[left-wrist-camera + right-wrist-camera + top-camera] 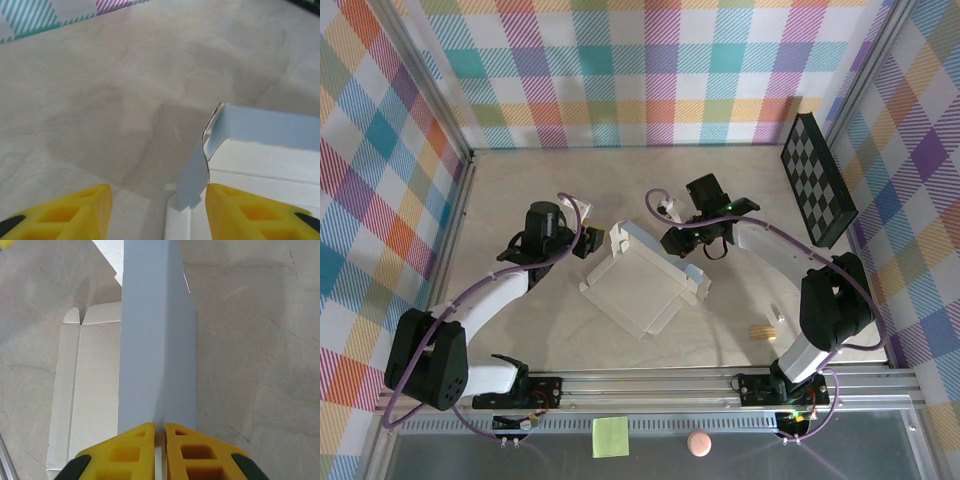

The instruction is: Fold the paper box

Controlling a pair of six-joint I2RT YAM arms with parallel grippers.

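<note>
The paper box (642, 285) lies in the middle of the surface (520, 190), turned like a diamond. My right tool (160, 432) is clenched on it. It pinches the thin blue-grey wall (155, 340) on the far right side of the box and holds it standing up. From above, that wall runs from about 10 o'clock to 4 o'clock.

My left tool (157, 200) is released, with its two yellow fingers (92, 210) apart. It sits at the far corner of the box, at about 11 o'clock from the middle of the box. A small corner flap (192, 175) sticks up in the gap between my fingers, closer to the one on the right in my wrist view. I cannot tell if it touches that finger. The flap hangs off the end of the wall my right tool holds.

So the flap is in view between my left tool's fingers, closer to the right one, and my left tool is much nearer to it. I think this flap needs tucking next.
</note>
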